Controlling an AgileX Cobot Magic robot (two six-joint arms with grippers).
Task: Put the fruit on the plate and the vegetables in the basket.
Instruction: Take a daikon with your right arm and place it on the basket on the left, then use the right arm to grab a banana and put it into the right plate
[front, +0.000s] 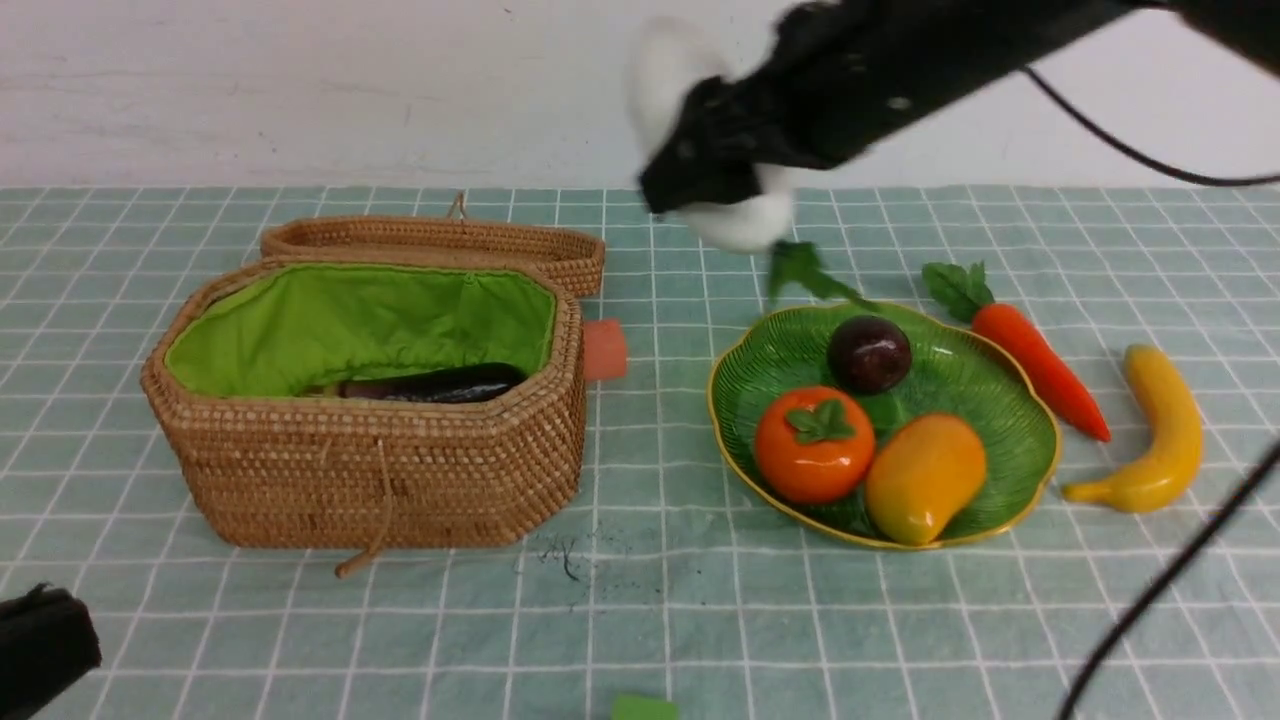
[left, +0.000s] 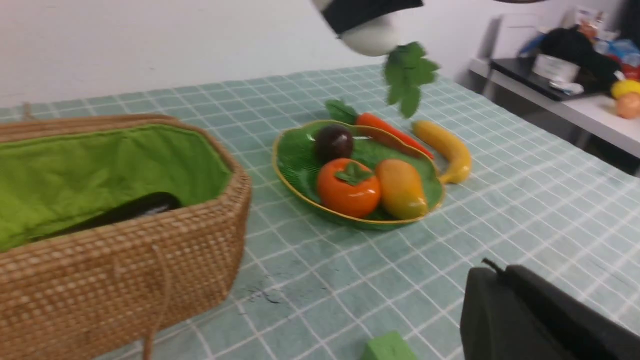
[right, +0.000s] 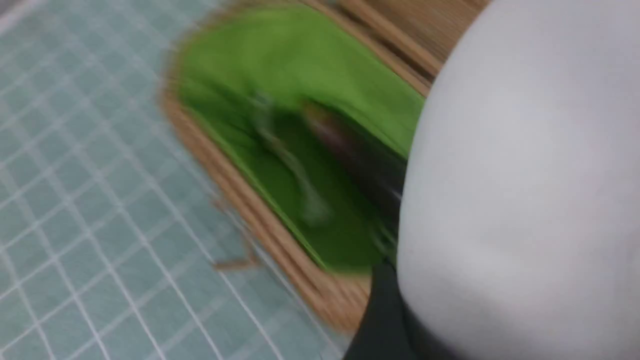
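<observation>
Front view: the right gripper clasps the white radish in mid-air, between the basket holding the eggplant and the plate of three fruits; carrot and banana lie beside the plate. Left wrist view: the left gripper is clenched above the tablecloth. Right wrist view: the radish looms over the blurred basket.

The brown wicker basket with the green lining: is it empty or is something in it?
Not empty: a long dark purple eggplant lies inside the brown wicker basket, on its green cloth lining.
</observation>
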